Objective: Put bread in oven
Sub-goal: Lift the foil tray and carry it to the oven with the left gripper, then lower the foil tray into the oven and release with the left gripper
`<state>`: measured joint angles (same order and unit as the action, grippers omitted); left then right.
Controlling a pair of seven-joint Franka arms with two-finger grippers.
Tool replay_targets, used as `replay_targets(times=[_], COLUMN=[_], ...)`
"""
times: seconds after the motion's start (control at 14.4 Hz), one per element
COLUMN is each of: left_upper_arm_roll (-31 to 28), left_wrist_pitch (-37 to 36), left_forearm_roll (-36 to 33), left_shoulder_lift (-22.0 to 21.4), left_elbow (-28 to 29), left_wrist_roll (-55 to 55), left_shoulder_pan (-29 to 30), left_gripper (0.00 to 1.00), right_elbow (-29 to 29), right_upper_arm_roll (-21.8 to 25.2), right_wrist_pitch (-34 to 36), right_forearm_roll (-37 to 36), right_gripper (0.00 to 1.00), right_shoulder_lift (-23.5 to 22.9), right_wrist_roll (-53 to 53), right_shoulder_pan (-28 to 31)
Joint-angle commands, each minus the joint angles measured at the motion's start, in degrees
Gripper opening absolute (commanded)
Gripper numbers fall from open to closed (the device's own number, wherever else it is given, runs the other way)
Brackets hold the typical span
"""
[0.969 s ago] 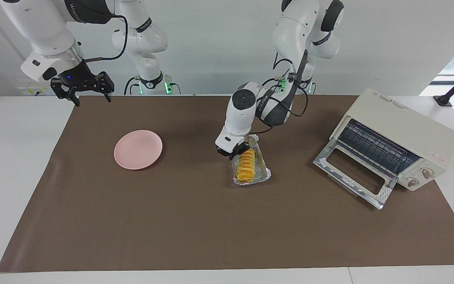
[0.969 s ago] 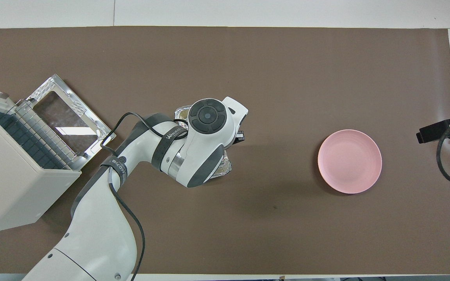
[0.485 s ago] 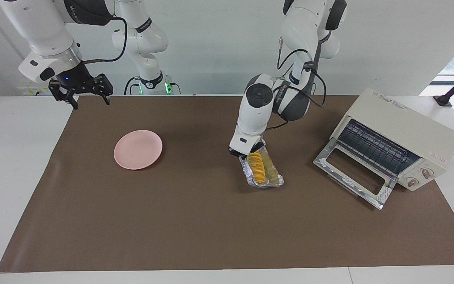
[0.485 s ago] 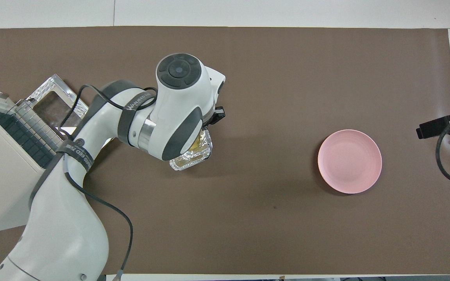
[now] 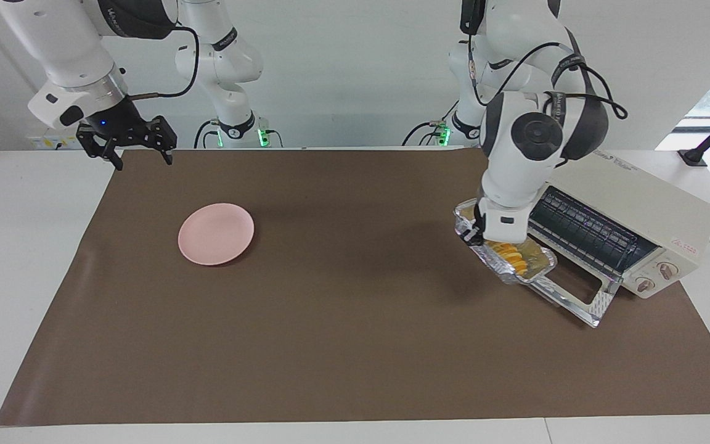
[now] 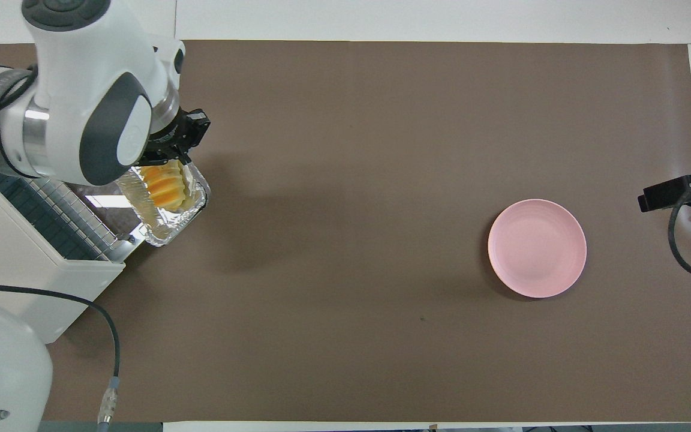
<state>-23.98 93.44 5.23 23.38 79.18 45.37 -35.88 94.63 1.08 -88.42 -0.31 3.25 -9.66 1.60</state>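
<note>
My oven [image 5: 632,222] carries a small red logo near its two knobs and a line of grey lettering along its top edge, neither of which I can read; my left arm's forearm band shows light lettering too, also unreadable to me. The bread [image 5: 511,251] is a short yellow-orange loaf with ridged, slice-like segments, lying in a crinkled silver foil tray [image 5: 515,269]. My left gripper [image 5: 477,233] is clamped on the tray's rim at one end and holds tray and bread up in the air, over the oven's open drop-down glass door [image 5: 571,295], just in front of the dark wire rack [image 5: 583,231]. From above, the bread [image 6: 164,185] sits just below my left gripper [image 6: 173,150] in the tray [image 6: 165,231]. My right gripper [image 5: 126,143] waits with its fingers spread wide, over the table [image 5: 22,259] edge at the right arm's end, well apart from the pink plate [image 5: 216,234].
</note>
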Motion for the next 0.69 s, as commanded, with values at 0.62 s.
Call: replay_targets(times=[0.62], left_upper_arm_roll=[-5.29], left_wrist_pitch=[3.33], left_forearm_roll=[-10.5], left_shoulder_lift=[-4.47], left_elbow=[14.06], left_wrist_roll=[-2.13], left_shoulder_pan=[8.54], left_gripper=[0.0], right_elbow=[1.0], right_upper_arm_roll=[-0.99], right_wrist_pitch=[0.35], right_forearm_roll=[1.1], right_gripper=[1.0], right_shoulder_lift=[1.06], right_wrist_roll=[0.61], right_shoulder_pan=[0.68])
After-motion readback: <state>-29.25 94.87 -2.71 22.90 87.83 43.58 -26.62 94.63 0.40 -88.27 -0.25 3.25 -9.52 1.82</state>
